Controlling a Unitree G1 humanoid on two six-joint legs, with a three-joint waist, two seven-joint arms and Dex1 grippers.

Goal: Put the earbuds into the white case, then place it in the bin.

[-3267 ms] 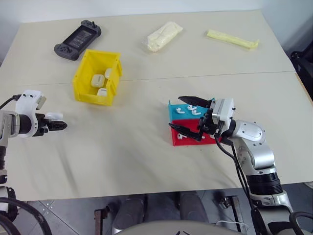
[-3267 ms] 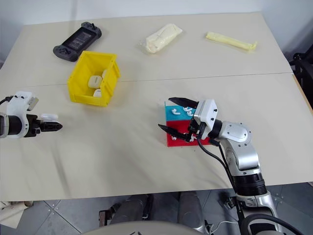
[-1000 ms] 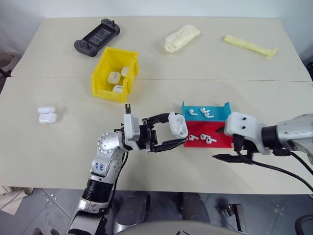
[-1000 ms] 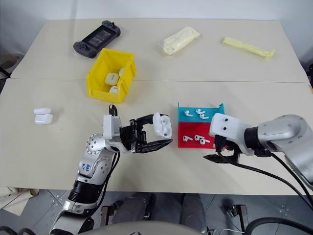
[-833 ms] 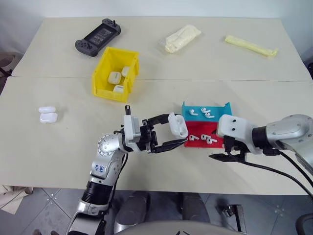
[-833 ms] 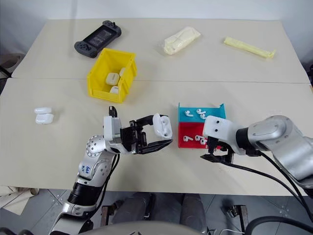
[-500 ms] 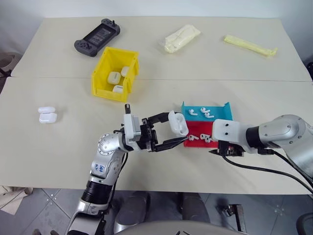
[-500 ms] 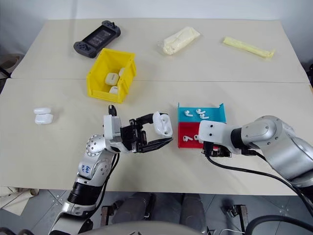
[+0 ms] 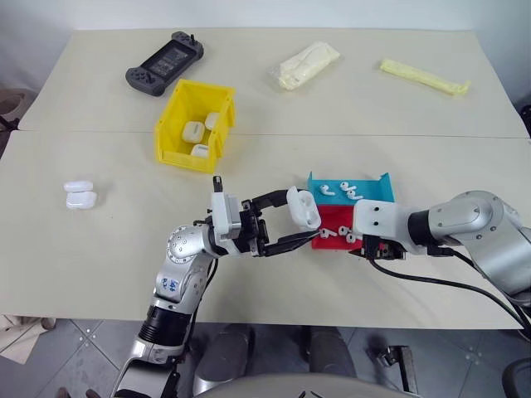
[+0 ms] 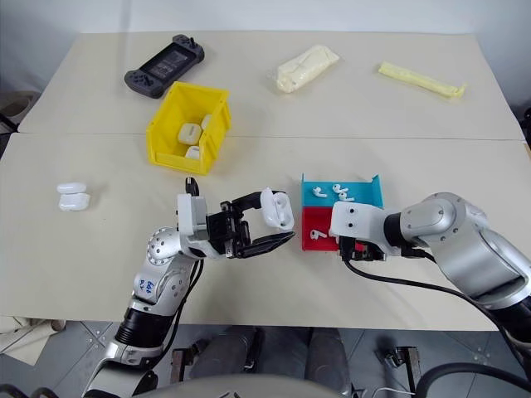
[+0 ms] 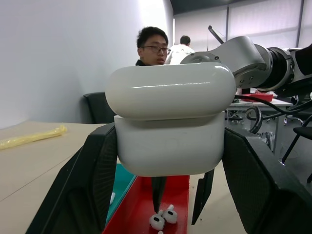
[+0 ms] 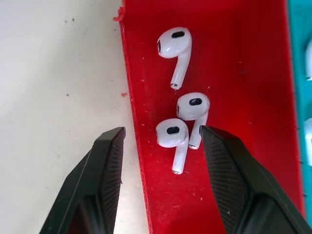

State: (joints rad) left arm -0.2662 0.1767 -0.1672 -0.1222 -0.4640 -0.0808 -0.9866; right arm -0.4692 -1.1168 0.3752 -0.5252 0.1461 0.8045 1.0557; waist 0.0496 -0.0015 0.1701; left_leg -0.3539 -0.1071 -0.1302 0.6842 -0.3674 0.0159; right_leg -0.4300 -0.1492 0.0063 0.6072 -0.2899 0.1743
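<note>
The left gripper (image 9: 292,222) has its fingers clamped on the white case (image 9: 303,209) and holds it up above the counter (image 9: 108,249), just left of the red tray (image 9: 330,240). In the left wrist view the case (image 11: 170,119) sits between the two black fingers (image 11: 92,185), and its lid is open.

The right gripper (image 12: 163,139) hangs low over the red tray (image 12: 234,73), pointing down. Its fingers (image 12: 102,165) are apart. One finger is over the counter just outside the tray's edge and the other is over the tray floor. Three earbuds (image 12: 174,139) lie in the red tray. Two of them touch each other between the fingers, and a third (image 12: 174,46) lies a little farther along the tray. No finger touches them.

The blue tray (image 9: 369,191) sits right behind the red tray and touches it. It holds more earbuds (image 9: 348,191).

The yellow bin (image 9: 192,124) is well behind and to the left of the red tray, with white cases inside (image 9: 193,131). One more white case (image 9: 80,194), with its lid open, lies far to the left of the red tray. A black game controller (image 9: 164,63) lies behind the bin.
</note>
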